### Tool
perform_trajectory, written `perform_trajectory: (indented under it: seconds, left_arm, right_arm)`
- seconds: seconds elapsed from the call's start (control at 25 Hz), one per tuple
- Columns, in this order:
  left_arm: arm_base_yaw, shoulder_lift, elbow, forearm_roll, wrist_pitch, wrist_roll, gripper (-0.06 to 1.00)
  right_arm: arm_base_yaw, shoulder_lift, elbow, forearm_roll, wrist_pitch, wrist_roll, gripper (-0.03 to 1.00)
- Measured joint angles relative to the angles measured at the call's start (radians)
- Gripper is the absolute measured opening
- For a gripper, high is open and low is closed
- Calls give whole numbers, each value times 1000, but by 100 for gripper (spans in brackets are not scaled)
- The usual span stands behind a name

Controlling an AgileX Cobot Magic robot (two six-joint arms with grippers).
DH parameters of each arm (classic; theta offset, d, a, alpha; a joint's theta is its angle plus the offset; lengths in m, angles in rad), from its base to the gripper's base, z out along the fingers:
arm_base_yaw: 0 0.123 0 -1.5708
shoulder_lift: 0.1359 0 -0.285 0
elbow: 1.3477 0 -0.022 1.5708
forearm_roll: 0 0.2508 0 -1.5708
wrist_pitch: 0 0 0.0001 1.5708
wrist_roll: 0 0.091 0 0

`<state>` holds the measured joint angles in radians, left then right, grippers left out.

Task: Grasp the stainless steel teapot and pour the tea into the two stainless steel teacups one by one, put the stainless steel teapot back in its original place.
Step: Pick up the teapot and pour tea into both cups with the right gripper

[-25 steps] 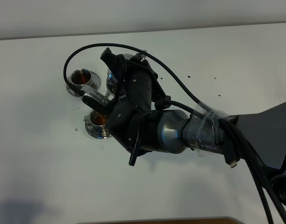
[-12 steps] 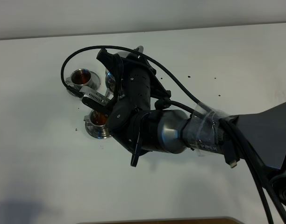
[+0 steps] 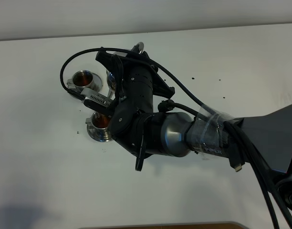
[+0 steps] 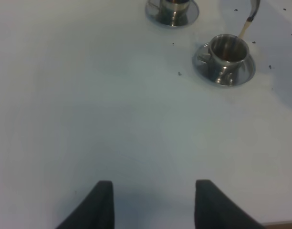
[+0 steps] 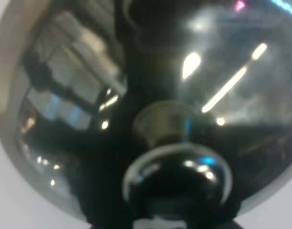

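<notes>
The right arm (image 3: 151, 114) tips the stainless steel teapot (image 5: 151, 95), spout over the nearer teacup (image 4: 226, 56), its jaws hidden, while the left gripper (image 4: 153, 202) waits well apart, open and empty.

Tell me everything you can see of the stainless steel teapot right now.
The stainless steel teapot is a shiny, mirror-like pot with a domed lid and a round knob, which fill the right wrist view. From the high camera the right arm hides most of it; only bits of polished body show beside the two teacups. In the left wrist view its thin spout points down at the rim of one cup. The grip itself is hidden.
</notes>
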<state>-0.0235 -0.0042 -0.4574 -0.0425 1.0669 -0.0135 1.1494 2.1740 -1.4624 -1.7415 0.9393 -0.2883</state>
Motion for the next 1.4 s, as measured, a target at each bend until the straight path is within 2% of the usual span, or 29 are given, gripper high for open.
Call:
perform_trajectory:
  seconds: [1.0, 1.12, 1.4]
  left_arm:
    - [0, 0, 0, 0, 0, 0, 45]
    - [0, 0, 0, 0, 0, 0, 45]
    - [0, 0, 0, 0, 0, 0, 45]
  right_arm:
    - [-1, 0, 0, -40, -12, 1, 19]
    - [-1, 0, 0, -12, -16, 13, 19]
    - [-8, 0, 0, 128, -18, 82, 19]
